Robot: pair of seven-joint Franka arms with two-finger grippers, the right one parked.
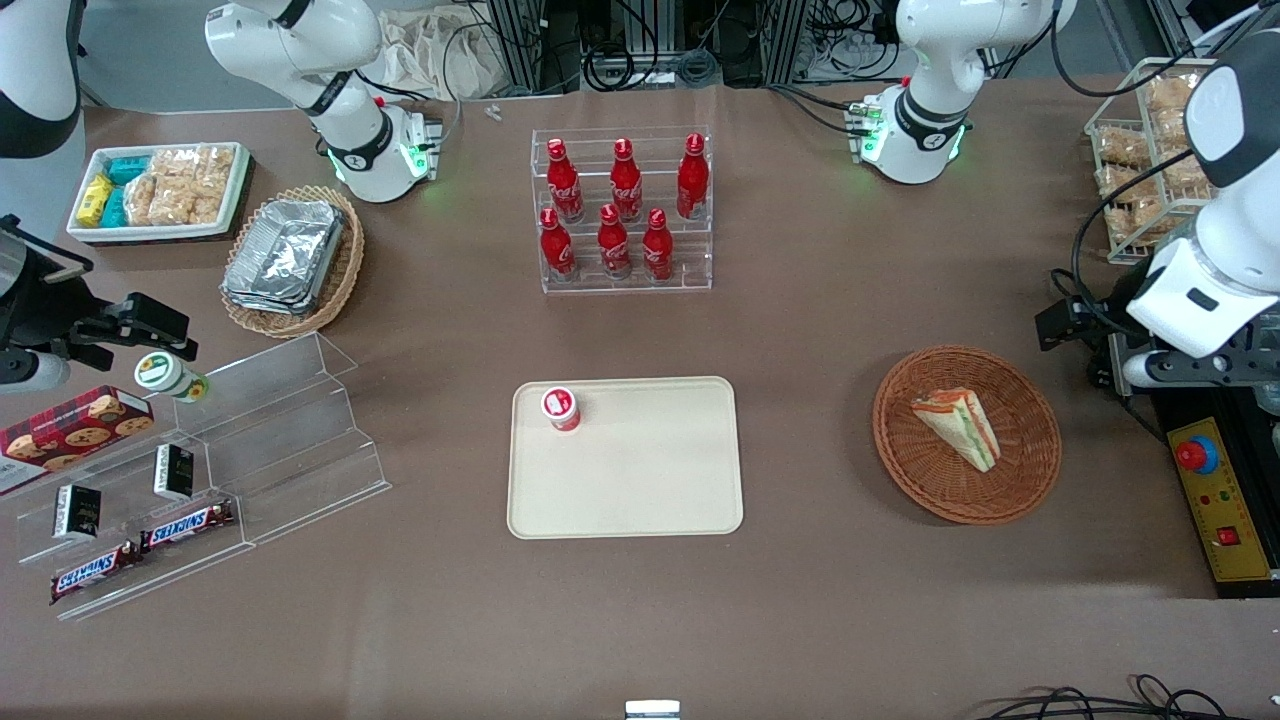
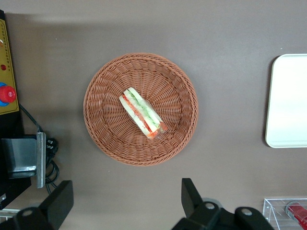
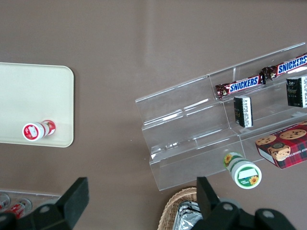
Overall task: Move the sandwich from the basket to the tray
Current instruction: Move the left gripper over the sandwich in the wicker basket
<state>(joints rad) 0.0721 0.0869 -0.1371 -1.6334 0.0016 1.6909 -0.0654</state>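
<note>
My pincer (image 2: 127, 203) hangs spread wide, empty, beside the basket (image 2: 103, 139) near the worktop's working-arm edge, not yet lined up to drop onto the sandwich (image 2: 142, 114); tray (image 1: 640, 490) waits mid-worktop.

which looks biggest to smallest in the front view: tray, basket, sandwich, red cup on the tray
1. tray
2. basket
3. sandwich
4. red cup

The gripper hangs open above the table beside the basket.

Gripper (image 2: 122, 203): cut off at the wrist view's edge; only two spread fingertips are seen.
Tray (image 2: 288, 108): partly cropped in wrist view.
Control box (image 1: 1225, 500): partly cropped.
</note>
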